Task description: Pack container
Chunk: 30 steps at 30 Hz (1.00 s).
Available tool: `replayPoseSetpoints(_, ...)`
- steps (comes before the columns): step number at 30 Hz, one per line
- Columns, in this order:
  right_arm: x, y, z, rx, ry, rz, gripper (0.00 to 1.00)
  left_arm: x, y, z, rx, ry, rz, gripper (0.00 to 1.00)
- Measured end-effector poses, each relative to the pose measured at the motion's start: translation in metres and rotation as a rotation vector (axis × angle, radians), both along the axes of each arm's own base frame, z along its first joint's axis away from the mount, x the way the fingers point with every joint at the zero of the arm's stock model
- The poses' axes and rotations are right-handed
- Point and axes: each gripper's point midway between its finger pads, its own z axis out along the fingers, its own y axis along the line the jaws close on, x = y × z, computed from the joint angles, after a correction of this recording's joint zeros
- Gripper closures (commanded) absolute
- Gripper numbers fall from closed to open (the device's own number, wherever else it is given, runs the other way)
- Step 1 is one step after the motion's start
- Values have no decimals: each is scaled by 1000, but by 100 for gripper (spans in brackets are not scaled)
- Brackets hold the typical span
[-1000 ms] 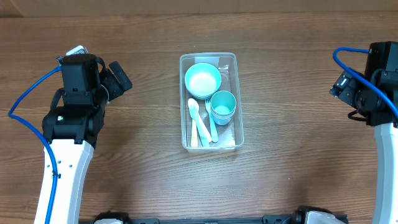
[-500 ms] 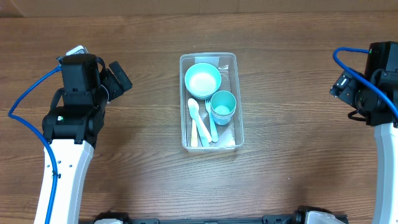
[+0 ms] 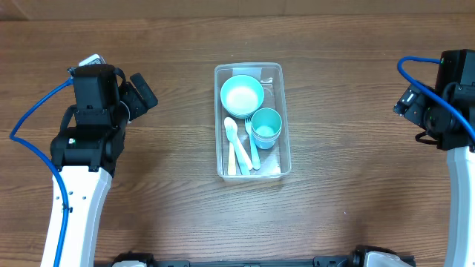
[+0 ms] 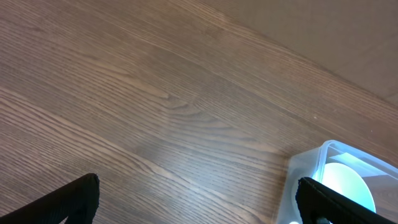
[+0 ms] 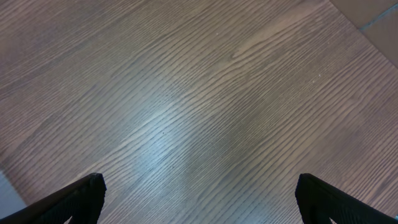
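Midway between the left and right edges of the brown wooden tabletop (image 3: 334, 193), a little nearer the far edge, stands the clear rectangular plastic container (image 3: 217, 133), its long sides running from far to near. A round teal bowl (image 3: 242, 95) fills its far end. A teal cup (image 3: 266, 126) stands upright just nearer, against the right wall, and a white spoon (image 3: 231, 133) and a teal utensil (image 3: 253, 152) lie side by side along the left half.

Near the left edge, the left arm's white link rises from the near edge to a black wrist, and the left gripper (image 3: 147, 95) points toward the container, well apart from it. Its wrist view shows the two fingers (image 4: 78, 199) spread wide, with wood grain between them and the container's corner (image 4: 301, 180) at the lower right.

At the right edge, the right arm is posed in mirror fashion, a blue cable (image 3: 415, 67) looping over its wrist. The right gripper (image 3: 407, 100) is likewise released, its fingers (image 5: 81, 199) wide apart above the wood.
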Motion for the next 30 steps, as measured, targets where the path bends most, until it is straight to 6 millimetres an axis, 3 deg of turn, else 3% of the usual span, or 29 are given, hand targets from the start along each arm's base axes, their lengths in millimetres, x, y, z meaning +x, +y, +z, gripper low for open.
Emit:
replayPoseSetpoints(6, 0, 1, 0, 3, -2, 2, 0, 0, 0, 0, 0, 0, 0, 0)
replayPoseSetpoints(8, -4, 2, 9, 3, -38, 5, 0, 0, 0, 0, 0, 0, 0, 0)
replayPoseSetpoints(9, -5, 5, 23, 1, -110, 13, 0, 0, 0, 0, 0, 0, 0, 0)
replayPoseSetpoints(13, -27, 39, 147, -31, -702, 140, 0, -1, 0, -1, 0, 4, 0, 0)
replayPoseSetpoints(14, -52, 55, 183, -28, -901, 200, 0, -1, 0, -1, 0, 6, 0, 0)
replayPoseSetpoints(15, -66, 62, 202, -29, -1050, 231, 0, -1, 0, -1, 0, 7, 0, 0)
replayPoseSetpoints(17, -87, 70, 212, -30, -1225, 266, 0, -1, 0, -1, 0, 8, 0, 0)
replayPoseSetpoints(19, -99, 73, 183, -26, -1309, 282, 0, -1, 0, -1, 0, 6, 0, 0)
replayPoseSetpoints(23, -91, 77, 110, -20, -1342, 305, 0, -1, 0, -1, 0, 7, 0, 0)
replayPoseSetpoints(30, -63, 96, 33, 22, -1347, 408, 0, -1, 0, -1, 0, 6, 0, 0)
